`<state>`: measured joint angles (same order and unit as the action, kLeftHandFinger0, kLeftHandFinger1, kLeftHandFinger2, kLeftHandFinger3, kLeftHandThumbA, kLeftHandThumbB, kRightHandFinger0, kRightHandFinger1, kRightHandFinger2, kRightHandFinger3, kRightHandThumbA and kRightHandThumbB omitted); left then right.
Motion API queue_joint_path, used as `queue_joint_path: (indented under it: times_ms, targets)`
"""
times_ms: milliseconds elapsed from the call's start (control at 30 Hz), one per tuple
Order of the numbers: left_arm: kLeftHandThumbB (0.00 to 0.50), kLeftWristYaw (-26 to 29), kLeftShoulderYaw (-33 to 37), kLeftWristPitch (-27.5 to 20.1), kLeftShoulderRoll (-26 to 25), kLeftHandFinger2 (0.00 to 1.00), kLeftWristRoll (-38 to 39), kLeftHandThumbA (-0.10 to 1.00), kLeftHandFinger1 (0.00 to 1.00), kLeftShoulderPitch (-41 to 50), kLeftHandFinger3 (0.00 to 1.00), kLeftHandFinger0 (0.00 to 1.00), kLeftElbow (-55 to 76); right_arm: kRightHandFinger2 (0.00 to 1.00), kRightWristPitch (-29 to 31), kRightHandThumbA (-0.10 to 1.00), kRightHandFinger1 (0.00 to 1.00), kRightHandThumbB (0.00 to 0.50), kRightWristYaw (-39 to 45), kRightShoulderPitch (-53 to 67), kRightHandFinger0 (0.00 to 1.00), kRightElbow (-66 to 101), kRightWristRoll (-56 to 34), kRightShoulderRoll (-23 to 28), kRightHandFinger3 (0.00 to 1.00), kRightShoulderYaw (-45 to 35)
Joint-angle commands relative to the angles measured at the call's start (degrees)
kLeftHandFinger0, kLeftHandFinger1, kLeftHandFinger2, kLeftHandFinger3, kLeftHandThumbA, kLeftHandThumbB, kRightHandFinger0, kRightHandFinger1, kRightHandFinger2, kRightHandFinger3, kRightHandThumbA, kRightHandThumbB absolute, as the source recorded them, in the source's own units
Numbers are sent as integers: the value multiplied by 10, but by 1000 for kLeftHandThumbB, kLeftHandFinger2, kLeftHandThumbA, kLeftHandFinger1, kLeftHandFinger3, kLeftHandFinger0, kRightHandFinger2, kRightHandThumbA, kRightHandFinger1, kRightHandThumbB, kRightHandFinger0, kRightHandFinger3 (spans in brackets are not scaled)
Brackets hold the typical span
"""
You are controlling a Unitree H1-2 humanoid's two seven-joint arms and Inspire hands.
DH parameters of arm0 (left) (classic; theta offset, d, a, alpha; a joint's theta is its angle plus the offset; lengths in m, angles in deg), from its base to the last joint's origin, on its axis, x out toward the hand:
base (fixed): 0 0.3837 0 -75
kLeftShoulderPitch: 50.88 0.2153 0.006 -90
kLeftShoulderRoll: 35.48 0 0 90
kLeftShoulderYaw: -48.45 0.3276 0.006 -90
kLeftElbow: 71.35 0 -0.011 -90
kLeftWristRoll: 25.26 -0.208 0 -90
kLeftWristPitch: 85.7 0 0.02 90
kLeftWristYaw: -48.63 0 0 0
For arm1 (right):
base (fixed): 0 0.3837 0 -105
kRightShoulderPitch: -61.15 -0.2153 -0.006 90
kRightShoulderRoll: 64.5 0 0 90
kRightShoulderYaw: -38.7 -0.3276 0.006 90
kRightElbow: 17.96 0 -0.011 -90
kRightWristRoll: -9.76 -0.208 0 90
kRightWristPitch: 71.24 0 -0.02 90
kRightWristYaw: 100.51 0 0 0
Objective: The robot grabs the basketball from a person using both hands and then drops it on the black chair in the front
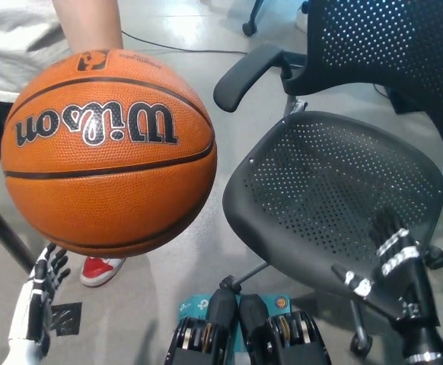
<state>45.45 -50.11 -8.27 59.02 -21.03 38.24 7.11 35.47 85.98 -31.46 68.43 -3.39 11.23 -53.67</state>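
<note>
The black chair (336, 190) is seen across the right half of the head view, its perforated seat facing up, its mesh back rising at the upper right and one curved armrest reaching toward the middle of the picture. Nothing is seen lying on the seat.

The basketball (107, 150) is seen in the upper left, large and close to the camera, orange with black seams and an upside-down "Wilson" mark across its face. It is held from above and behind by a person's forearm (88, 24), beside a grey-white shirt at the top left edge. The ball is kept in the air, left of the chair and apart from it, and is touched by neither of the robot's hands.

The black right hand (389, 270) is raised at the lower right, in front of the chair's seat edge, with its fingers spread and nothing held.

The white left hand (43, 285) is seen at the lower left, just below the ball, its fingers apart and empty.

A red and white shoe (100, 269) is seen on the grey floor (183, 251) under the ball.
</note>
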Motion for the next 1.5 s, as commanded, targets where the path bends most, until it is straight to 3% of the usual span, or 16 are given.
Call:
queue_joint_path:
  times_ms: [0, 67, 100, 167, 233, 467, 567, 733, 900, 1067, 1267, 1467]
  targets:
    - [108, 23, -41, -3, -3, 1000, 43, 1000, 1000, -9, 1000, 1000, 111, 1000, -59, 1000, 1000, 279, 7, -21, 1000, 182, -58, 6, 1000, 12]
    - [150, 27, -58, 22, -5, 1000, 65, 1000, 1000, -7, 1000, 1000, 156, 1000, -83, 1000, 1000, 307, 16, -42, 1000, 208, -65, 15, 1000, 24]
    - [157, 28, -64, 27, -6, 1000, 68, 1000, 1000, -6, 1000, 1000, 170, 1000, -88, 1000, 1000, 307, 17, -49, 1000, 213, -67, 14, 1000, 27]
    - [215, 36, -80, 51, -6, 1000, 76, 1000, 1000, -5, 1000, 1000, 206, 1000, -114, 1000, 1000, 298, 17, -66, 1000, 226, -79, 14, 1000, 35]
    - [232, 46, -97, 70, -6, 1000, 77, 1000, 1000, -5, 1000, 1000, 237, 1000, -135, 1000, 1000, 318, 16, -88, 1000, 230, -81, 15, 1000, 43]
    - [164, 45, -133, 122, -17, 1000, 111, 1000, 1000, -15, 1000, 1000, 330, 1000, -190, 1000, 1000, 351, 14, -155, 1000, 224, -91, 11, 1000, 69]
    - [174, 54, -136, 146, -16, 1000, 120, 1000, 1000, -34, 1000, 1000, 357, 1000, -208, 1000, 1000, 359, 15, -190, 1000, 193, -90, 1, 1000, 78]
    - [144, 56, -127, 138, -13, 1000, 82, 1000, 1000, -57, 1000, 1000, 357, 1000, -201, 1000, 1000, 362, 10, -238, 1000, 122, -58, -22, 1000, 87]
    - [157, 56, -108, 146, -13, 1000, 57, 1000, 1000, -71, 1000, 1000, 360, 1000, -183, 1000, 1000, 365, 11, -283, 1000, 41, -19, -35, 1000, 98]
    - [186, 51, -93, 152, -12, 1000, 63, 1000, 1000, -80, 1000, 1000, 348, 1000, -173, 1000, 1000, 413, 19, -311, 1000, -2, -20, -45, 1000, 98]
    - [201, 40, -72, 160, -8, 1000, 70, 1000, 1000, -92, 1000, 1000, 318, 1000, -161, 1000, 1000, 389, 46, -325, 1000, 3, -41, -54, 1000, 99]
    - [202, 41, -44, 157, 0, 1000, 54, 1000, 1000, -94, 1000, 1000, 299, 1000, -194, 1000, 1000, 462, 70, -310, 1000, 43, -72, -57, 1000, 102]
